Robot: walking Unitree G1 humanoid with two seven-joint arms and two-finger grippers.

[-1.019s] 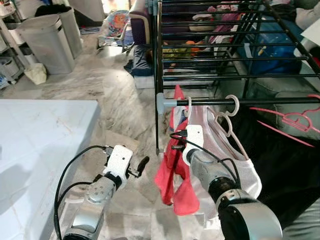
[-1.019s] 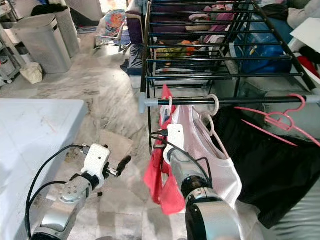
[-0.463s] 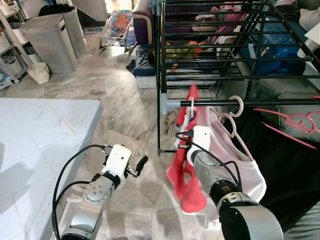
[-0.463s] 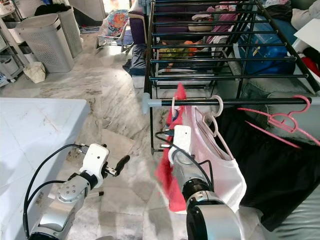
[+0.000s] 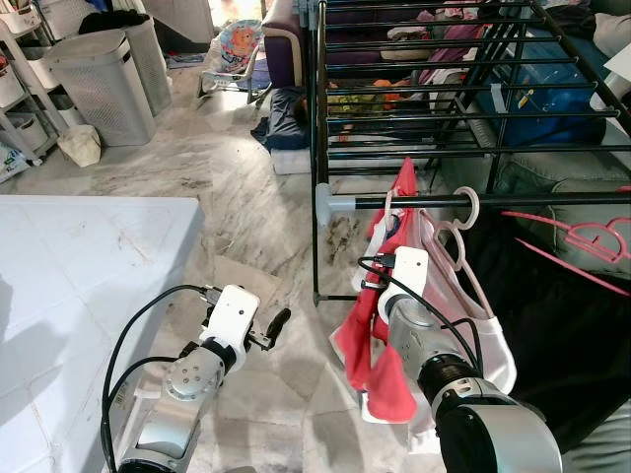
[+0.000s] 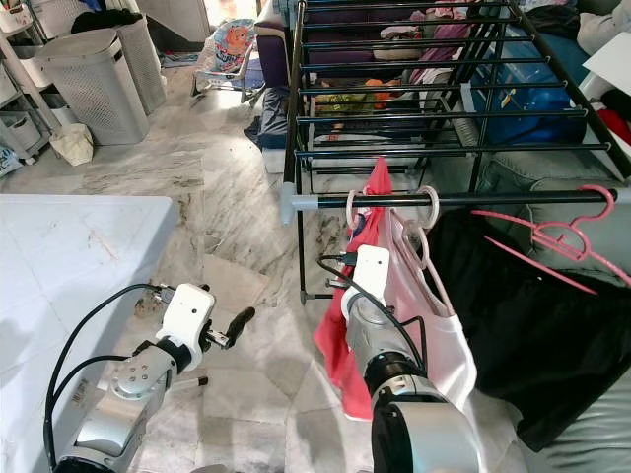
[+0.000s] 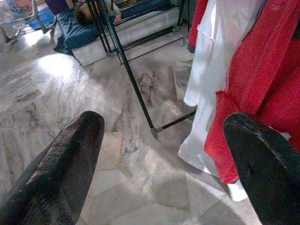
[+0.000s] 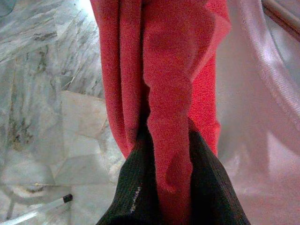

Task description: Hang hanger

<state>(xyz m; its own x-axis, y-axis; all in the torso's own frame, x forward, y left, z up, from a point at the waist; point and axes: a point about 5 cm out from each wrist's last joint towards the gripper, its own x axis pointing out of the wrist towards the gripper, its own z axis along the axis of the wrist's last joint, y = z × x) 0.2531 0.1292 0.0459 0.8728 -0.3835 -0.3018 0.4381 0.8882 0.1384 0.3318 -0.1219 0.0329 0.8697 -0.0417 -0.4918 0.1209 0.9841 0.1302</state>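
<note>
Nearest, the left gripper [image 5: 279, 321] hangs low over the marble floor [image 5: 237, 187], fingers spread apart and holding nothing; a white table [image 5: 69, 286] lies to its left. To the right, the right gripper [image 8: 166, 154] is raised and clenched on the red garment [image 5: 380, 325], whose cloth is pinched between its two black fingers [image 8: 136, 187]. The red garment hangs from a pale hanger [image 6: 353, 209] whose hook sits on the near black rail [image 6: 473, 200] of the drying rack [image 5: 444, 99], close to the rail's left end. Just right of it, touching, a white garment [image 6: 429, 315] hangs from a second pale hanger [image 6: 426, 212]. Further right on the same rail rests a pink hanger [image 6: 552, 236] above dark cloth [image 6: 532, 335]. At far left stands a grey laundry bin [image 5: 94, 84].
</note>
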